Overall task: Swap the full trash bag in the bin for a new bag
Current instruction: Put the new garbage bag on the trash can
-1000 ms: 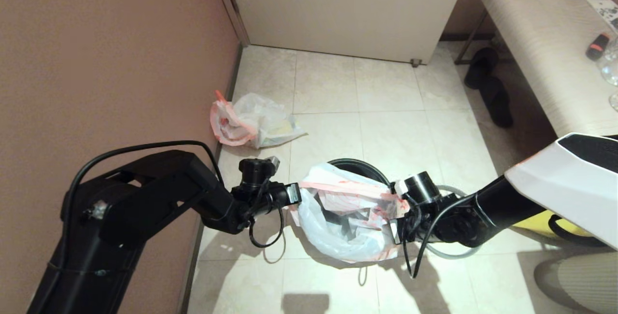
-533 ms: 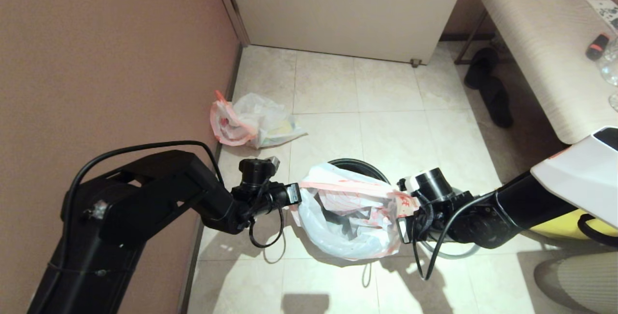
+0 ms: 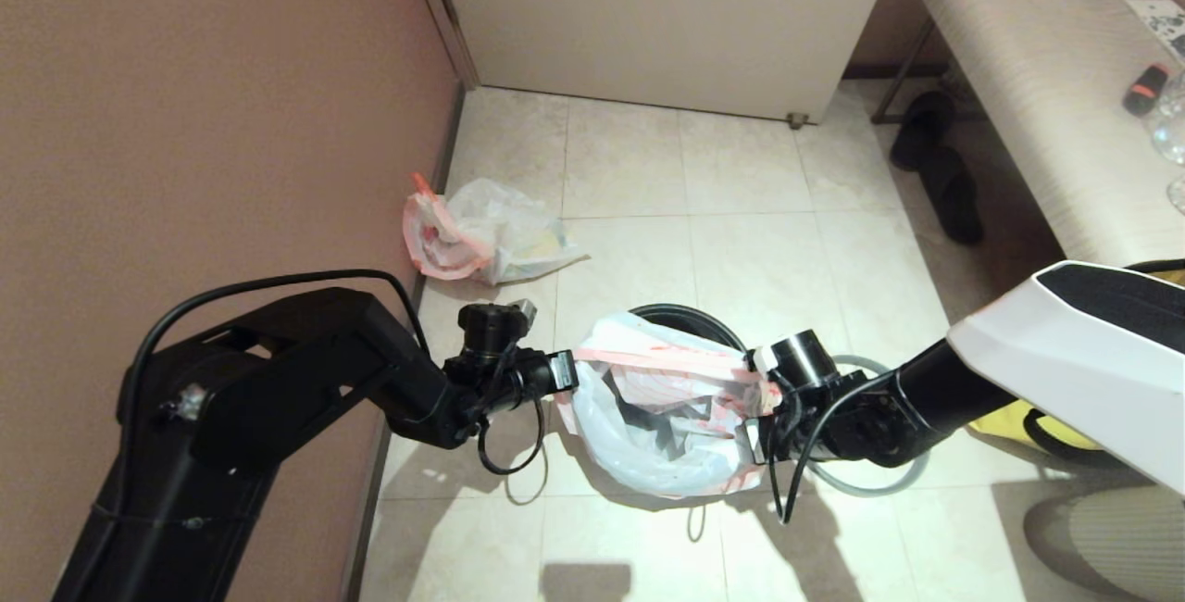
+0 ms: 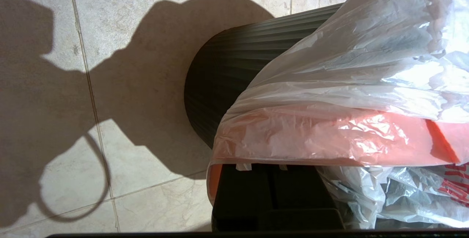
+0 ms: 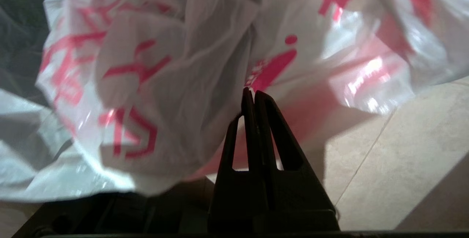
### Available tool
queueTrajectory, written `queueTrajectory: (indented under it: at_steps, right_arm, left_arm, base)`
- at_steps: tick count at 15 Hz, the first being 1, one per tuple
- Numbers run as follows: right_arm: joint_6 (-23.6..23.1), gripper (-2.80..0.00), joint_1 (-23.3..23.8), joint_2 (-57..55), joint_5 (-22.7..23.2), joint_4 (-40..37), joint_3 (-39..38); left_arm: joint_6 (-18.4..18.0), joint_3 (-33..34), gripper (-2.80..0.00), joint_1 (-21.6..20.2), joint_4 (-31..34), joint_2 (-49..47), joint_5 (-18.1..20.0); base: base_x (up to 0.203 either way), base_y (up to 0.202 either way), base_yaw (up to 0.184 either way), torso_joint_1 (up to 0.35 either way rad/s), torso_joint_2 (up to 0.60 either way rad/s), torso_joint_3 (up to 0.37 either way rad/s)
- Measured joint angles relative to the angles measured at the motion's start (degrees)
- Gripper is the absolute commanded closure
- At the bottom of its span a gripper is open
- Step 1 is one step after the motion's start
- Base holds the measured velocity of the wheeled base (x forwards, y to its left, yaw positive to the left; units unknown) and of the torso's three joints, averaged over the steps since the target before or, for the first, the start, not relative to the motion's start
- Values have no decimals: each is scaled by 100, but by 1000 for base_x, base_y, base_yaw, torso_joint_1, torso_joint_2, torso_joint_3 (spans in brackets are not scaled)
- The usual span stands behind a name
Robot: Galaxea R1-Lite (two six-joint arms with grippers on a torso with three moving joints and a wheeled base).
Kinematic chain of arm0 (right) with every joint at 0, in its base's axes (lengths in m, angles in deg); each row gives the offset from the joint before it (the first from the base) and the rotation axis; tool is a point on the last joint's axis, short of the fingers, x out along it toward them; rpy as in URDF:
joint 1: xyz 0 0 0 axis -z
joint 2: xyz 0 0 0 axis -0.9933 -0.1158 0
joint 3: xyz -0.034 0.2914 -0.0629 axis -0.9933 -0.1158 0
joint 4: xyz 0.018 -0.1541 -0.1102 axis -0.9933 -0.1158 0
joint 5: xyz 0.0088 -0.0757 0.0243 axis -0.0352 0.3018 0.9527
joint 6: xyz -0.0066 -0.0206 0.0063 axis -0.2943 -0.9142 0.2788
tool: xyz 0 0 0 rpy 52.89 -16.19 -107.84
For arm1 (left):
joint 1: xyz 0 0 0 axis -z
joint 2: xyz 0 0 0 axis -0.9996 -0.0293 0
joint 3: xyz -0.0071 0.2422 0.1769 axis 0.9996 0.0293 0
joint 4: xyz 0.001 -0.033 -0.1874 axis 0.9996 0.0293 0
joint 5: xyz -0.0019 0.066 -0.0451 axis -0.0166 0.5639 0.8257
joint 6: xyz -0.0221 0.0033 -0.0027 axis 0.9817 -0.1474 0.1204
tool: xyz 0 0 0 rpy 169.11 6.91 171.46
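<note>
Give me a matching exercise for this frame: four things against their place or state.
1. thin white plastic bag with red print
2. lumpy white plastic bag with pink handles
3. round black plastic bin
4. pair of dark slippers

A. beside the bench
B. stretched between both end effectors
C. on the floor by the wall
D. under the open bag

Pairs: 1-B, 2-C, 3-D, 4-A

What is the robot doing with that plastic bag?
It is putting the new bag into the bin. The left claw pinches one side of the bag's pink edge and the right claw pinches the other, holding its mouth open over the black bin. The bag is not tucked in yet. The full trash bag lies on the floor by the wall.
</note>
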Motion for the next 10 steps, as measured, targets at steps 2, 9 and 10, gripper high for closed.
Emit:
queueTrajectory:
  at_steps: [2, 9, 10]
  right_arm:
    - [-98, 0, 120, -384, -3, -35, 510]
    - [190, 0, 643, -529, -55, 500, 1510]
    - [325, 0, 669, -461, -49, 578, 1528]
  left_arm:
    - [-2, 0, 0, 5, -2, 0, -2]
    - [40, -24, 0, -17, -4, -2, 6]
    - [62, -48, 0, -33, -3, -2, 16]
  base:
    - [0, 0, 0, 0, 0, 0]
    - [0, 0, 0, 0, 0, 0]
    - [0, 0, 0, 0, 0, 0]
